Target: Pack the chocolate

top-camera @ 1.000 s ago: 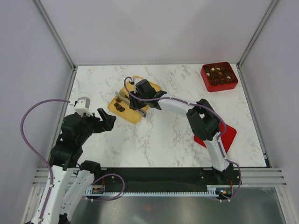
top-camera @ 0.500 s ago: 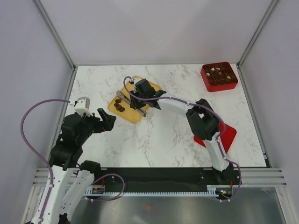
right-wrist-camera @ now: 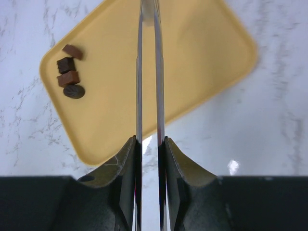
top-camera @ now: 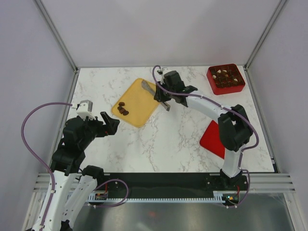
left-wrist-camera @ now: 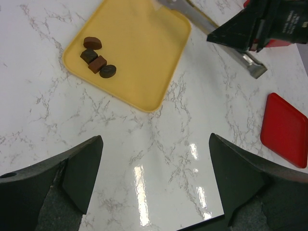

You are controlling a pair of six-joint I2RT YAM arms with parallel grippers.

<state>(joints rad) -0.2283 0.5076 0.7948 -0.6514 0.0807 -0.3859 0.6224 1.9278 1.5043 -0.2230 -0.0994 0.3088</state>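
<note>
Now that my right gripper [right-wrist-camera: 150, 154], squeezing the tongs [right-wrist-camera: 147, 72], has swung away, four chocolates [left-wrist-camera: 97, 57] wait on the tray [left-wrist-camera: 144, 53]; left gripper [left-wrist-camera: 156, 178] gapes.

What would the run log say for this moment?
left gripper open, empty | right gripper shut on tweezers over tray | four dark chocolates on tray | red box holds more

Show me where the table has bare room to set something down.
Widest bare marble: between yellow tray, red lid and the near edge. Also the far-left corner. Crowded: chocolate cluster on the tray's left, red box, right pincer with tweezers.
</note>
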